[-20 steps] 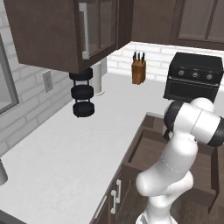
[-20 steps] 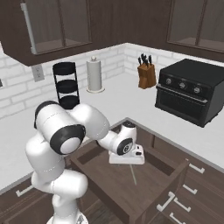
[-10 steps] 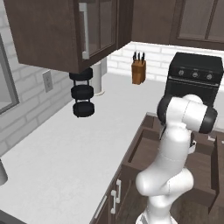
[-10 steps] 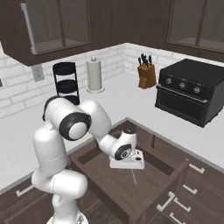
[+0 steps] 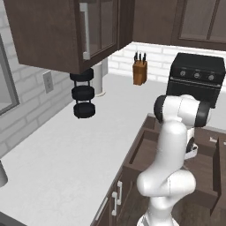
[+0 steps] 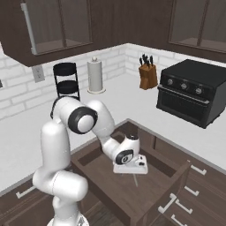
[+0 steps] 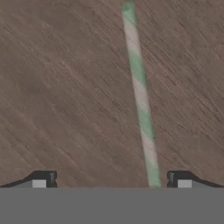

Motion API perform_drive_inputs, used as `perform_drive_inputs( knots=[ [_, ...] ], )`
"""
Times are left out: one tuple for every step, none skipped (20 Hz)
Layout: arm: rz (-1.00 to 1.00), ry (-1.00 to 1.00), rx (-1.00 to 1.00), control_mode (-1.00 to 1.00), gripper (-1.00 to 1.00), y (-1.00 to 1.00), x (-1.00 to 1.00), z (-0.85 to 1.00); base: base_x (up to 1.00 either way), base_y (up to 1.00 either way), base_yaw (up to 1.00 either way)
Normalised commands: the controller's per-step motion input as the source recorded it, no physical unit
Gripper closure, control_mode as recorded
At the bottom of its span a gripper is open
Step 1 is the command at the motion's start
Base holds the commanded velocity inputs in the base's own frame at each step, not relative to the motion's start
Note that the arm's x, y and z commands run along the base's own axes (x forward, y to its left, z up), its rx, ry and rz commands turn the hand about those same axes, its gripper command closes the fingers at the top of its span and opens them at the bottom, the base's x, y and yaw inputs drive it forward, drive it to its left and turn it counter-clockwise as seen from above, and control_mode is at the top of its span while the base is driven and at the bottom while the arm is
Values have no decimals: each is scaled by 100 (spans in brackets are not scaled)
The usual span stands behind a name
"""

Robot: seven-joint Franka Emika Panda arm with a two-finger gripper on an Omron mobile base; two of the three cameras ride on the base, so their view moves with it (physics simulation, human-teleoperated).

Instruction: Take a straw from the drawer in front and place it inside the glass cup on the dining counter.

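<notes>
Down inside the open drawer (image 6: 132,190) I have the gripper (image 6: 130,169) held low over the wooden floor, its palm turned down and its fingers (image 7: 43,178) spread as wide as they go, with nothing between them. From the right base view the hand sits roughly over the middle of the drawer floor, well clear of the front panel with its silver handle.

The straw (image 7: 141,96) lies flat on the drawer floor directly under the hand. In the hand view it runs as a pale green-white strip from the top edge down to the bottom, passing between the two fingertips but nearer to the right-hand one than to the left. Its long axis lies almost square to the line joining the fingertips, leaning only slightly. In the right base view a thin sliver of it (image 6: 135,178) pokes out from under the hand toward the drawer front.

My reading is that the alignment is already good for a pinch across the straw: the jaws would close across its width. I would nudge the hand a touch toward the straw's side to centre it, then go straight down. Being so thin, it may roll or slip away as the fingers meet.
</notes>
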Motion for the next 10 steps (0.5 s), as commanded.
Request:
perform_drive_inputs(
  knots=[
    [0, 0, 0, -100, -100, -15, 12, -27, 0, 0, 0],
    [0, 0, 0, -100, -100, -19, 12, -32, 0, 0, 0],
    [0, 0, 0, -100, -100, -24, 12, -31, 0, 0, 0],
    [0, 0, 0, -100, -100, -20, 14, -31, 0, 0, 0],
    [0, 0, 0, -100, -100, -22, 12, -29, 0, 0, 0],
    [0, 0, 0, -100, -100, -25, 16, -26, 0, 0, 0],
    [0, 0, 0, -100, -100, -34, 1, -15, 0, 0, 0],
    [0, 0, 0, -100, -100, -22, 0, -13, 0, 0, 0],
    [0, 0, 0, -100, -100, -4, 3, -26, 0, 0, 0],
    [0, 0, 0, -100, -100, 0, 0, -31, 0, 0, 0]
  ],
)
